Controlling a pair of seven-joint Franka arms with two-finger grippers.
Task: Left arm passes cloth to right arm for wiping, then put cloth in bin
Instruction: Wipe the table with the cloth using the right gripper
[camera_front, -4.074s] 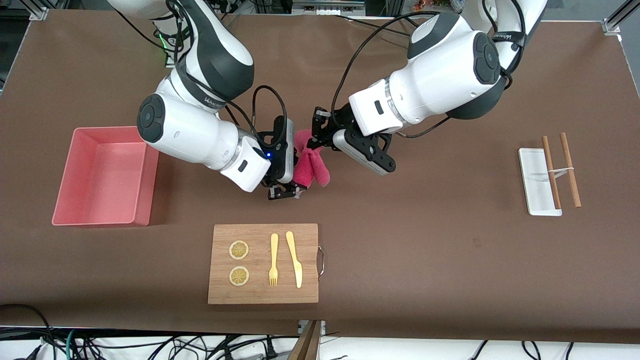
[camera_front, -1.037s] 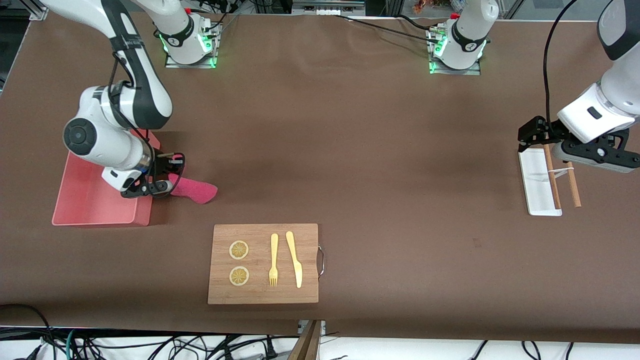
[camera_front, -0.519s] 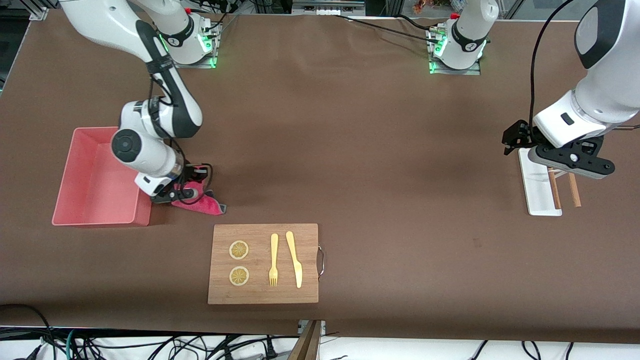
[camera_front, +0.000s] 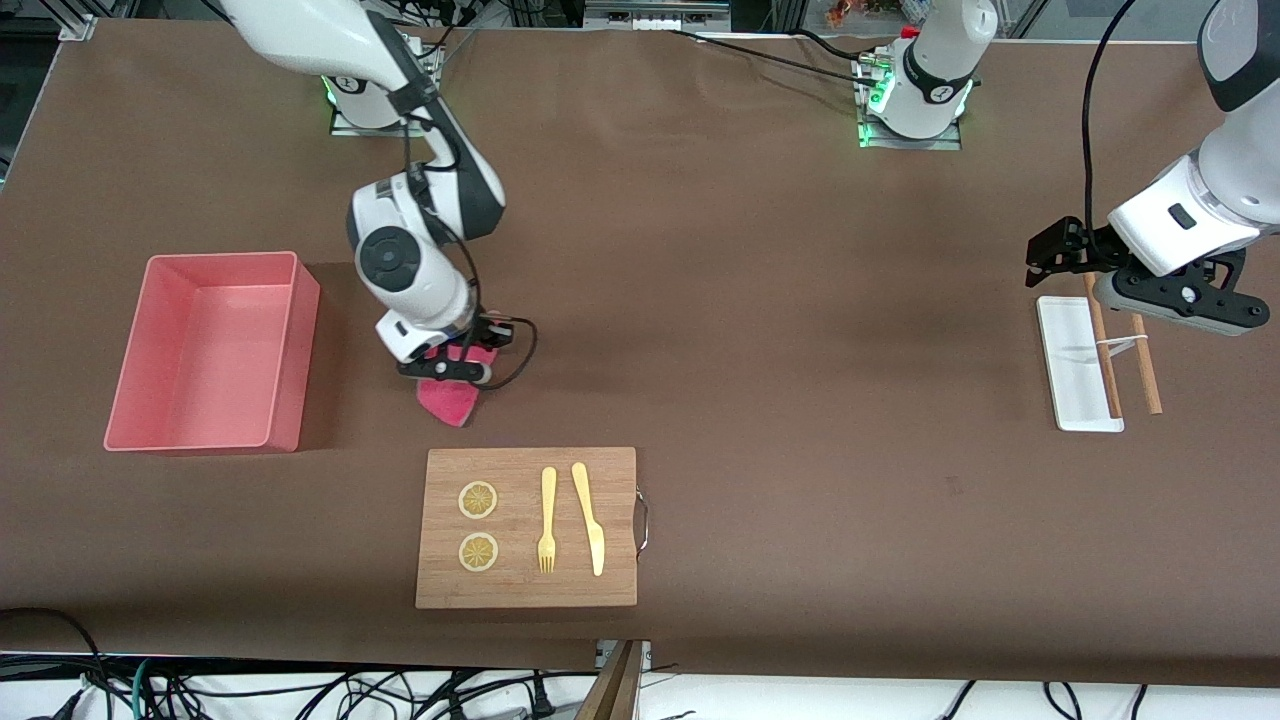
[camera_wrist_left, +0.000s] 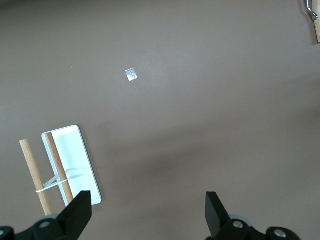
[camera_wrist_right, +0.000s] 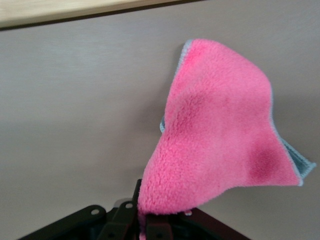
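Front view: brown bench (camera_front: 760, 330). Right pincer (camera_front: 447, 366) is low between the bin (camera_front: 205, 350) and the cutting board (camera_front: 527, 527), clamped on the cloth (camera_front: 447, 400); the cloth trails from the pincer onto the bench, just beside the board's corner and nearer to the camera than the pincer, well apart from the bin. The bin stands toward the right arm's end of the bench. The board carries two lemon slices (camera_front: 478, 526), a fork (camera_front: 547, 520) and a knife (camera_front: 589, 518). Left pincer (camera_front: 1043, 258) hangs over the bench at the left arm's end, high above and a little to one side of the white tray (camera_front: 1072, 365), across which lie two wooden chopsticks (camera_front: 1120, 340); this arm waits. Left wrist view: left pincer (camera_wrist_left: 145, 212) spread wide, with bare bench between its fingers (camera_wrist_left: 77, 210); the white tray (camera_wrist_left: 82, 160) and chopsticks (camera_wrist_left: 35, 172) lie beneath, and a small scrap of tape (camera_wrist_left: 131, 74) sits on the bench. Right wrist view: right pincer (camera_wrist_right: 150, 225) grips the cloth (camera_wrist_right: 225, 140) by one edge, the fuzzy pink sheet with a pale blue hem spreading over the bench, near the board's edge (camera_wrist_right: 75, 10).
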